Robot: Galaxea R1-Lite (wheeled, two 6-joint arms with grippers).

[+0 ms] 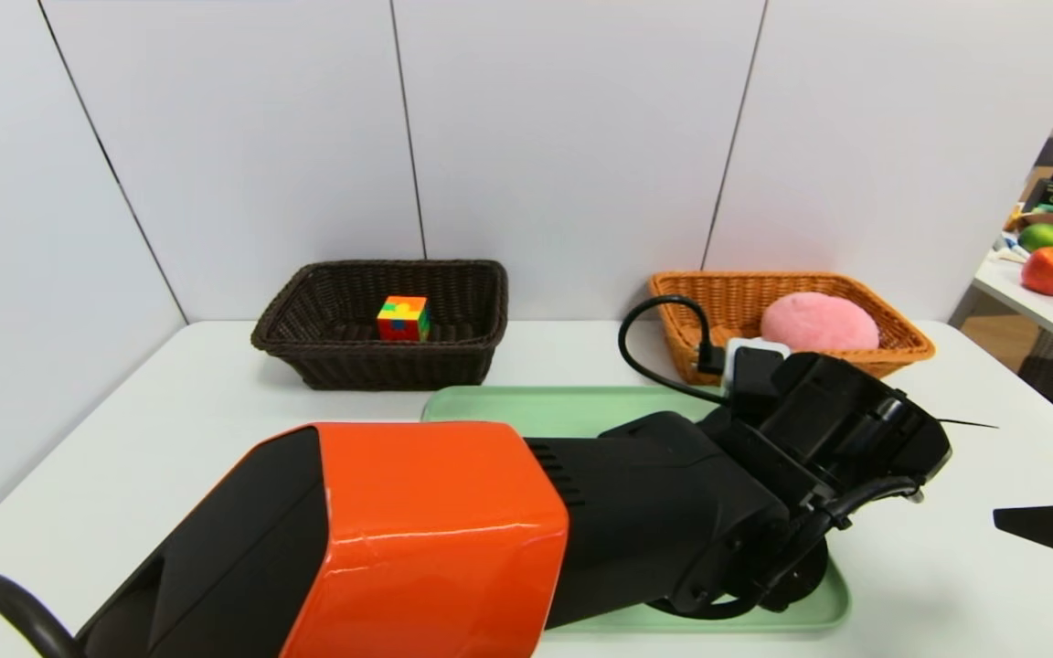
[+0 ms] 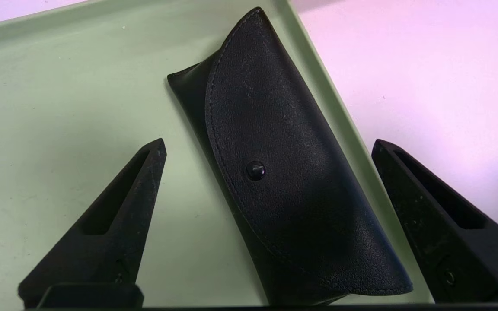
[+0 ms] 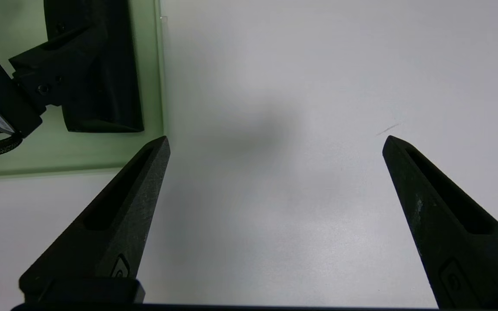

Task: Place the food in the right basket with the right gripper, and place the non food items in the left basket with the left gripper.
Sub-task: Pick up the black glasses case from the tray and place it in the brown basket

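Left gripper [image 2: 268,147] spread wide over black glasses case [image 2: 283,172], fingers either side, not touching. Case flat on green tray [image 2: 59,86], hard against tray's edge (little room that side). Right gripper [image 3: 275,140] spread, empty, above bare white table [image 3: 318,65] beside tray. Cube [image 1: 403,318] in dark left basket [image 1: 307,302]; pink item [image 1: 819,322], possibly food, in orange right basket [image 1: 901,343].

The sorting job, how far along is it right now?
Done, by the look of it: a colourful cube sits in the dark left basket, and a pink bun-like item in the orange right basket. In hand: the left gripper is open over a black glasses case on the green tray, not yet gripping. Left: moving that case to the left basket. The right gripper hangs open over bare table.
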